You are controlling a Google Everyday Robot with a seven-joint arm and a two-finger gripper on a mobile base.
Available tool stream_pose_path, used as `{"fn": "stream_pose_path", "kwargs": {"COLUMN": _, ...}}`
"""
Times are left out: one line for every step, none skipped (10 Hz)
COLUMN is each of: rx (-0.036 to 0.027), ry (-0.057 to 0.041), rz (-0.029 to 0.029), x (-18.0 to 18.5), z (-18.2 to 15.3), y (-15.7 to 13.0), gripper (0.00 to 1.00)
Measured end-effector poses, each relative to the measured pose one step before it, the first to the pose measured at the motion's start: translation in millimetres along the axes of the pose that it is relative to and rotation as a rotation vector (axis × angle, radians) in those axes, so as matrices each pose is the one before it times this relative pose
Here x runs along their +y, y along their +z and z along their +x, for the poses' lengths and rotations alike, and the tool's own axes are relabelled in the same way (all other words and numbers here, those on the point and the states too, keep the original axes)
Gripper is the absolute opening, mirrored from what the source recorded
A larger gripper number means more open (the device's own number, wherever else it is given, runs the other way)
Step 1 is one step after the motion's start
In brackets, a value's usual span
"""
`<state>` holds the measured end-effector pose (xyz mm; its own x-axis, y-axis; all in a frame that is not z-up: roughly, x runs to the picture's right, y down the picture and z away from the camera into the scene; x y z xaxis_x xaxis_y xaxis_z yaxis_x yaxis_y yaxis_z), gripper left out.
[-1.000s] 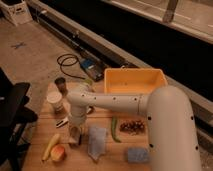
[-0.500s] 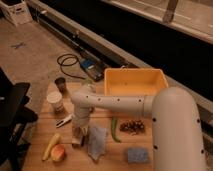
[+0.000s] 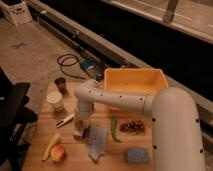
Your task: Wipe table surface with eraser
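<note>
My gripper [image 3: 80,131] points straight down at the wooden table [image 3: 75,160], left of centre. Its tip is on or just above a small whitish block [image 3: 78,134] that may be the eraser; I cannot tell whether it is held. The white arm [image 3: 125,102] reaches in from the right and crosses in front of the yellow bin. A crumpled blue-grey cloth [image 3: 97,142] lies just right of the gripper. A blue sponge-like block [image 3: 136,155] lies near the front right.
A yellow bin [image 3: 135,82] stands at the back. A white cup [image 3: 55,101] and a dark can [image 3: 60,84] stand back left, with a white tool [image 3: 65,120] below. A banana [image 3: 51,146] and an apple [image 3: 58,153] lie front left. A green pod [image 3: 114,130] and a brown cluster [image 3: 131,126] lie in the middle.
The gripper has moved a little to the right, closer to the blue-grey cloth. The other objects have not moved.
</note>
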<state>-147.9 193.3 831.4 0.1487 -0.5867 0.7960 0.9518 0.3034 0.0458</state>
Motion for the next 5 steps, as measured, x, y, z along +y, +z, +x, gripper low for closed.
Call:
{"fn": "stream_pose_path", "kwargs": {"rx": 0.00185, "ry": -0.01596, "rz": 0.00441, "x": -8.75, "z": 1.43, "y": 0.48, "gripper": 0.0}}
{"fn": "stream_pose_path", "kwargs": {"rx": -0.00462, "ry": -0.02728, "rz": 0.00797, "x": -17.84, "z": -3.59, "y": 3.41, "gripper": 0.0}}
{"fn": "stream_pose_path", "kwargs": {"rx": -0.01211, "ry": -0.01929, "rz": 0.00404, "x": -13.54, "z": -3.61, "y": 5.12, "gripper": 0.0}}
{"fn": "stream_pose_path", "kwargs": {"rx": -0.01512, "ry": -0.01415, "rz": 0.00303, "x": -9.96, "z": -4.79, "y": 5.21, "gripper": 0.0}}
{"fn": "stream_pose_path", "kwargs": {"rx": -0.02328, "ry": -0.01847, "rz": -0.00085, "x": -9.78, "z": -8.69, "y": 6.83, "gripper": 0.0}}
